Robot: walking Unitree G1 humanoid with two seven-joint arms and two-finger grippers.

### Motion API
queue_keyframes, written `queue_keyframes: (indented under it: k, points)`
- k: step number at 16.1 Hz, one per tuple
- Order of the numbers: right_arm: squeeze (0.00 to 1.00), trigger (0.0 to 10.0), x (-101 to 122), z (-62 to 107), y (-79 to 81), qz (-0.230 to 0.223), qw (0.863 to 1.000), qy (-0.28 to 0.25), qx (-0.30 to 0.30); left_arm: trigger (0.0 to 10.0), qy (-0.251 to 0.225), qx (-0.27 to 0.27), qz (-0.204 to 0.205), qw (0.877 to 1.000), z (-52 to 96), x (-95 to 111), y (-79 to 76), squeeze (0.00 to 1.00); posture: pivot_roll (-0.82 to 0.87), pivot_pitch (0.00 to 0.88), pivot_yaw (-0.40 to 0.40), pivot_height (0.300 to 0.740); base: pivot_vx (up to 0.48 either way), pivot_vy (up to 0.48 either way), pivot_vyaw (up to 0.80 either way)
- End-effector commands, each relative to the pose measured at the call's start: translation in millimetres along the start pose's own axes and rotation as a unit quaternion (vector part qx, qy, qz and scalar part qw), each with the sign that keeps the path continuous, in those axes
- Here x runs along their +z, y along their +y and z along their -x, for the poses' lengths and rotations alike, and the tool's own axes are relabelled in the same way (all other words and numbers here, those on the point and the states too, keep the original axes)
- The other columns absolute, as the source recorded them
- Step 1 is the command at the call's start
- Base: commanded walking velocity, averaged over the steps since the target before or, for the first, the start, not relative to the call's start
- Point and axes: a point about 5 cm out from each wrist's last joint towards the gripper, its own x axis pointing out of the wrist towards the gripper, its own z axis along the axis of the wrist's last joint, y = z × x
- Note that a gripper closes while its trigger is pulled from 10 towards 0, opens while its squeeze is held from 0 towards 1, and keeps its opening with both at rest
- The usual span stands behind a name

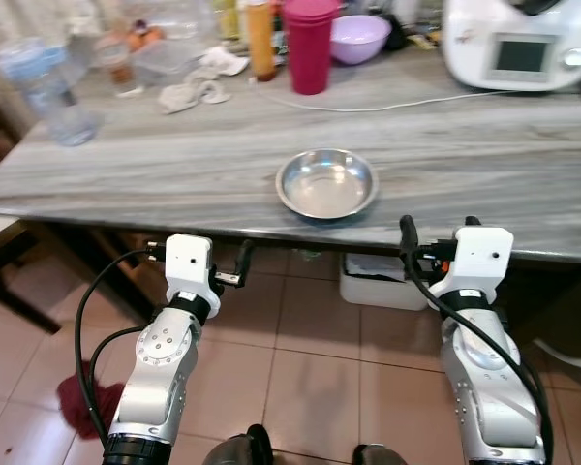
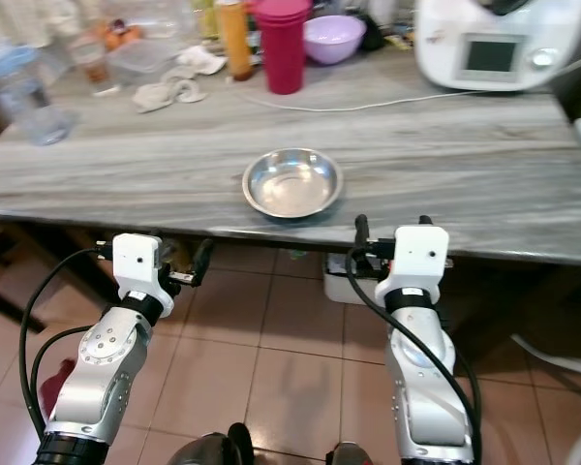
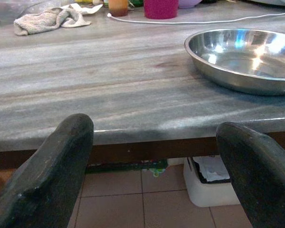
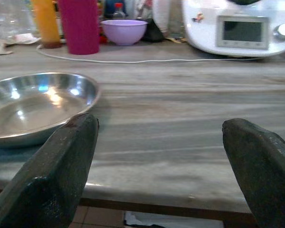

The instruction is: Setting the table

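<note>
Steel bowl (image 1: 326, 183) on grey streaked table (image 1: 174, 160), tiled floor (image 1: 310, 368) beneath

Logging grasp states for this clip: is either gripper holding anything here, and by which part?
Nothing is held. The left gripper and right gripper are open at the table edge, short of the steel bowl.

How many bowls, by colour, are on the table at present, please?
Silver metal bowl: 1
Purple bowl: 1
Total: 2
</note>
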Motion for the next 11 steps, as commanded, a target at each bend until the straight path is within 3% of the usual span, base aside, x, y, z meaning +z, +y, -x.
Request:
queue_keyframes:
  k: [1,6,8,11]
  points:
    - [0.0,10.0,4.1,1.5,4.2,-0.008,1.0,-0.003,0.008,10.0,0.011,0.015,-0.006,1.0,2.7,-4.7,5.9,0.0,-0.18,0.137,0.073,0.74,0.0,0.0,0.0]
    - [0.0,10.0,4.7,0.4,8.5,-0.008,1.0,0.003,0.02,10.0,0.016,0.016,-0.01,1.0,2.2,-6.8,2.6,0.0,-0.18,0.138,0.067,0.74,0.0,0.0,0.0]
    - [0.0,10.0,4.3,1.0,10.4,-0.032,0.999,0.006,0.022,10.0,0.019,0.016,-0.012,1.0,1.6,-8.4,1.9,0.0,-0.18,0.138,0.067,0.74,-0.276,0.0,0.0]
    - [0.0,10.0,5.5,0.8,11.3,-0.023,0.999,0.002,0.024,10.0,0.018,0.012,-0.013,1.0,0.7,-7.8,0.0,0.0,-0.18,0.136,0.069,0.74,-0.285,0.0,0.0]
